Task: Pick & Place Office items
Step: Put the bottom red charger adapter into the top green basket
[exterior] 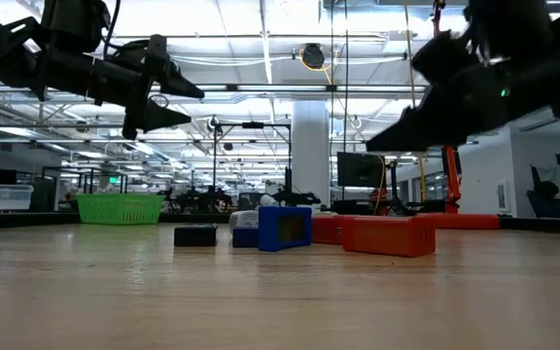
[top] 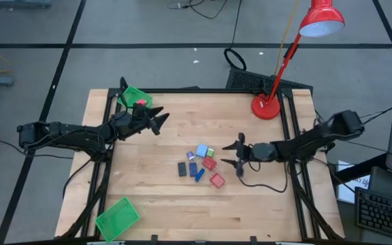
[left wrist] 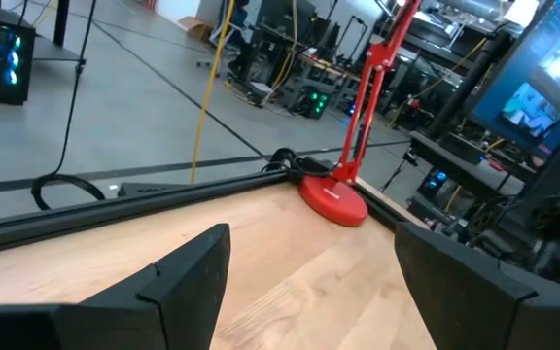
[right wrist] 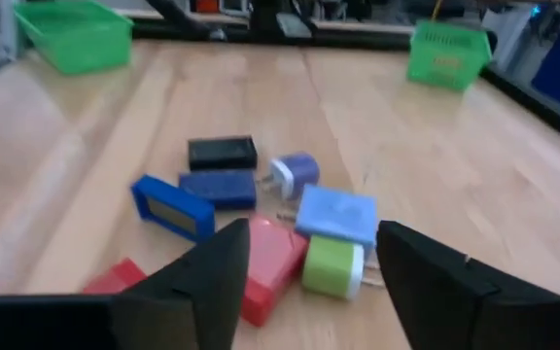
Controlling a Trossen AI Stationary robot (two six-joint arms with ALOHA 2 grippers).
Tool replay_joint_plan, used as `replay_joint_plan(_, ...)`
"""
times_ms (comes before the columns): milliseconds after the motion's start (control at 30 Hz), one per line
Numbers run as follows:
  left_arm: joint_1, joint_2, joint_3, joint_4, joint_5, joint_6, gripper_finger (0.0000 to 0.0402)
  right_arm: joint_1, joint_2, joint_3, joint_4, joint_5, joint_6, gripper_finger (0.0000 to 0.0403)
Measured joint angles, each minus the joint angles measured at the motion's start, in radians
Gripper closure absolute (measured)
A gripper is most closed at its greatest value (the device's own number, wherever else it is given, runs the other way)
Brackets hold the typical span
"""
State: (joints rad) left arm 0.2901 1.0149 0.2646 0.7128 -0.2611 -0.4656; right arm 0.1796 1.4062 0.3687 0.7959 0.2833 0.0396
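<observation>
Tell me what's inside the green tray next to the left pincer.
The tray holds one red piece at the edge nearest the left pincer. That arm covers part of the tray; anything beneath cannot be seen.

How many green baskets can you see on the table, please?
2. One green basket sits at the far left corner, just behind the left gripper; the other basket is at the near left corner. None seems hidden.

Left hand raised, fingers apart; right hand low, fingers spread, both empty
</observation>
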Motion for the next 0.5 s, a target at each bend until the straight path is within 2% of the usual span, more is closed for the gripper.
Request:
replay_joint_plan(100,0.000,0.000,0.000,-0.001,-0.001,0.000,0.0112,-0.027,0.066,0.000,0.032,-0.006,0.024,0.0146)
replay_joint_plan(233,0.000,0.000,0.000,-0.002,-0.001,0.013,0.0119,-0.052,0.136,0.017,0.067,-0.159,0.084,0.0128)
replay_joint_plan(367,0.000,0.000,0.000,-0.002,-0.001,0.016,0.0121,-0.047,0.213,0.097,-0.010,-0.181,0.156,0.0129)
replay_joint_plan(500,0.000,0.000,0.000,-0.004,-0.001,0.013,0.0114,-0.012,0.284,0.215,-0.160,-0.182,0.203,0.0129)
